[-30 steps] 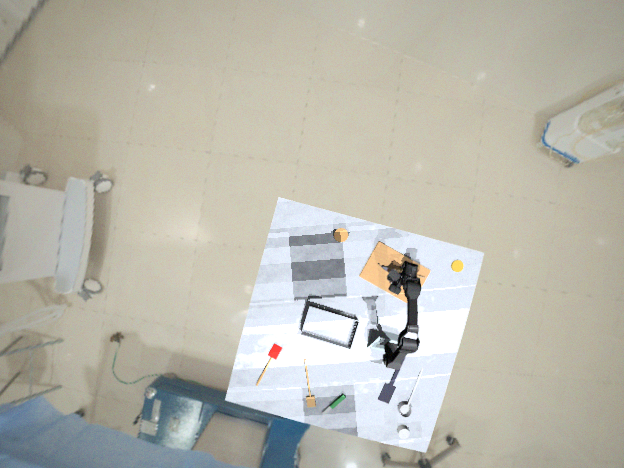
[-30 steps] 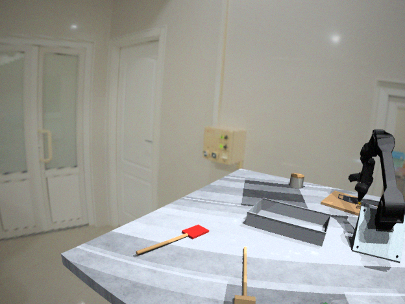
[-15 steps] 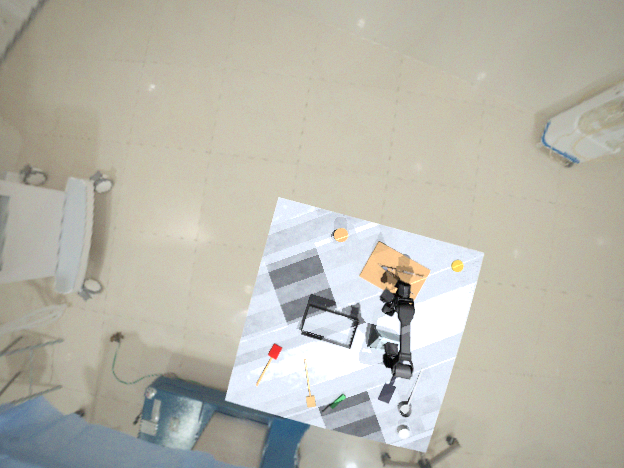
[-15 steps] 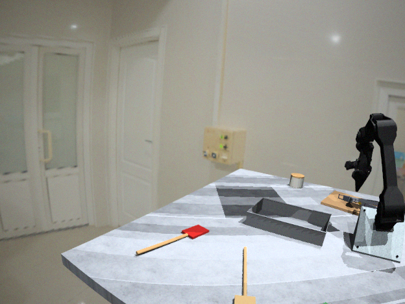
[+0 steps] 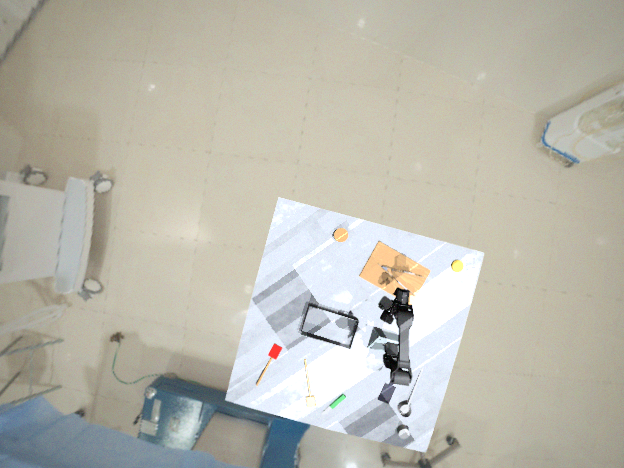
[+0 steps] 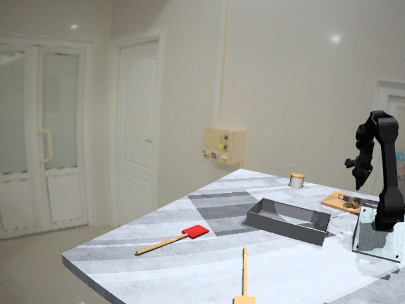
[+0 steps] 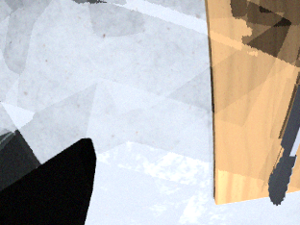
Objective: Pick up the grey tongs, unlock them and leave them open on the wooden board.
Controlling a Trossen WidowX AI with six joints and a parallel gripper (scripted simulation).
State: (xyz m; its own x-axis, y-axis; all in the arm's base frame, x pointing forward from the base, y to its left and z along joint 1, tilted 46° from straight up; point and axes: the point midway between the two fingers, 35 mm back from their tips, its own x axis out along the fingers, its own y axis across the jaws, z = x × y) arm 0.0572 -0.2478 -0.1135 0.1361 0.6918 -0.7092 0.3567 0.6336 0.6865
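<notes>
The grey tongs (image 5: 410,273) (image 6: 350,198) (image 7: 280,180) lie on the wooden board (image 5: 373,259) (image 6: 333,199) (image 7: 236,159). Their two arms spread apart in a V in the top view. In the wrist view one arm's end reaches the board's edge; the rest is out of frame. My gripper (image 6: 359,187) is open and empty, pointing down above the board's near side, apart from the tongs. Only one black finger shows in the wrist view. The roasting tin (image 5: 326,340) (image 6: 287,228) stands apart from the board with nothing across it.
A lidded jar (image 5: 340,234) (image 6: 296,180) and a yellow round thing (image 5: 457,265) stand either side of the board. A red spatula (image 5: 274,351) (image 6: 195,231), a wooden utensil (image 5: 307,381) (image 6: 245,271), a green-handled knife (image 5: 337,401) and a ladle (image 5: 404,408) lie farther off.
</notes>
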